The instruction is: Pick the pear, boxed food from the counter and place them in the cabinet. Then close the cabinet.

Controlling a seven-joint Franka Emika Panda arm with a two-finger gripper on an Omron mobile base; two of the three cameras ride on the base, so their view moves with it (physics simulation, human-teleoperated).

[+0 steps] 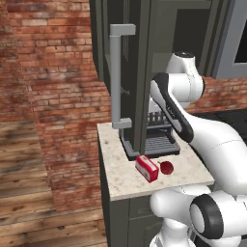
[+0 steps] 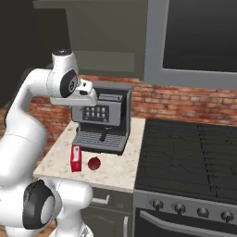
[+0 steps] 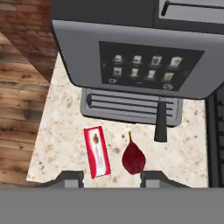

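From the left base view we see the boxed food (image 1: 147,168) and the pear (image 1: 166,167) lying just beside each other on the counter (image 1: 125,181), in front of the coffee machine (image 1: 149,140). The cabinet (image 1: 126,72) door stands open above, its bar handle (image 1: 117,77) facing us.

From the right base view, the box stands left of the pear (image 2: 94,163), and the stovetop (image 2: 190,157) lies to the right.

In the hand view our gripper (image 3: 112,179) hangs above both items, its jaws spread open and holding nothing.
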